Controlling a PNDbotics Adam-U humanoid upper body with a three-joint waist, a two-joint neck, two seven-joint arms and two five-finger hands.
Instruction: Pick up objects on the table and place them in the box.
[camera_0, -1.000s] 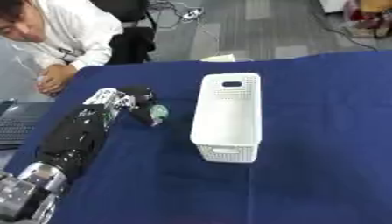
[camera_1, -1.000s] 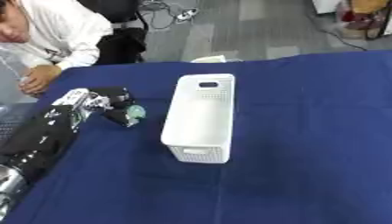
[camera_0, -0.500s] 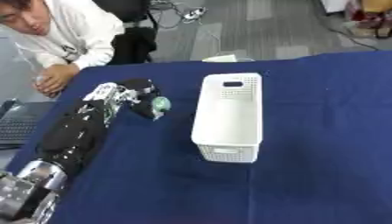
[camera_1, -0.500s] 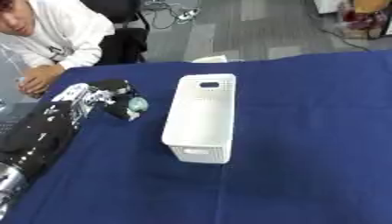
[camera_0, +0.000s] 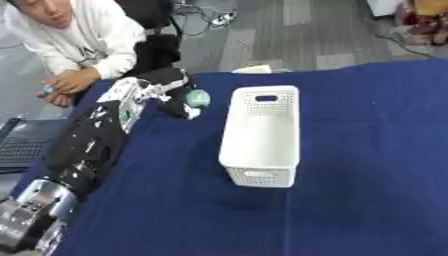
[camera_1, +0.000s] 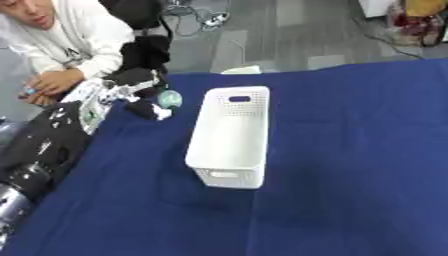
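Left hand (camera_0: 166, 92) fingers (camera_0: 185, 109) were curled round a small rounded teal object (camera_0: 199, 98). Perforated white plastic box (camera_0: 260, 135) stood just right of the fingers on the blue-clothed counter (camera_0: 367, 165).

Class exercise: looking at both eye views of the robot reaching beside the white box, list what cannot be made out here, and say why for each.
- What the pale green object is: small and blurred, partly covered by the left hand.
- The box floor at its near end: hidden by its near wall in both views.
- The right hand: in neither view.
- The pale item behind the box: cut off by the table edge.
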